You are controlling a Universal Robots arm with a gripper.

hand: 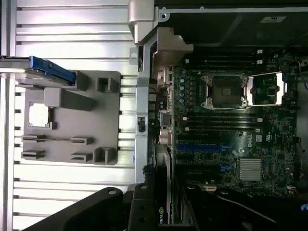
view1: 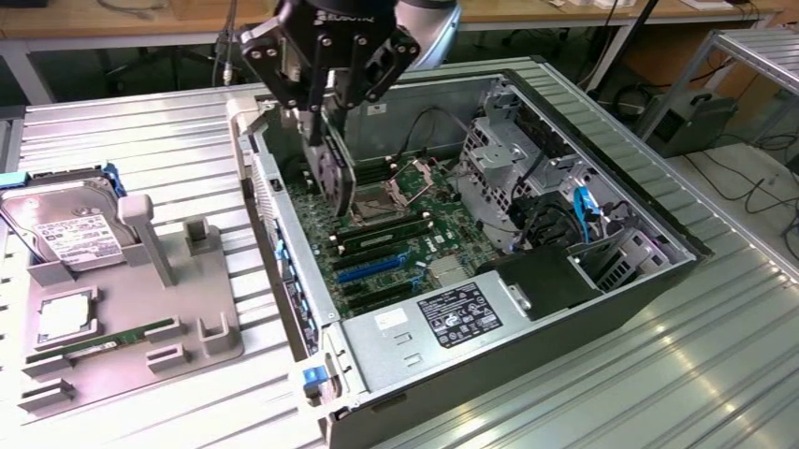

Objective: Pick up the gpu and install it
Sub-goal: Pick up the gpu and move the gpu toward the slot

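Nearest the exterior camera, the open computer case (view1: 649, 281) lies on its side on the ribbed metal table (view1: 150, 140), with the labelled power supply (view1: 456, 313) at its near end. To the exterior view's left of the case sits a grey holder (view1: 125, 346) with a thin green memory stick (view1: 107, 341) in a near slot and a silver hard drive (view1: 69, 234) at its far end.

Farther in, the green motherboard (view1: 399, 234) covers the floor of the case. It has a blue slot (view1: 369, 269) nearer and the open processor socket (view1: 374, 201) beyond.

At the far left of the case, my gripper (view1: 325, 126) hangs over the board, pointing down. Its fingers look clamped on the top edge of the gpu (view1: 335, 182). The card hangs on edge, upright, in the air above the left part of the case.

Its lower edge is clear of the board. From my wrist, the card (hand: 161, 207) shows edge-on, running along the case wall beside the motherboard (hand: 231, 139).
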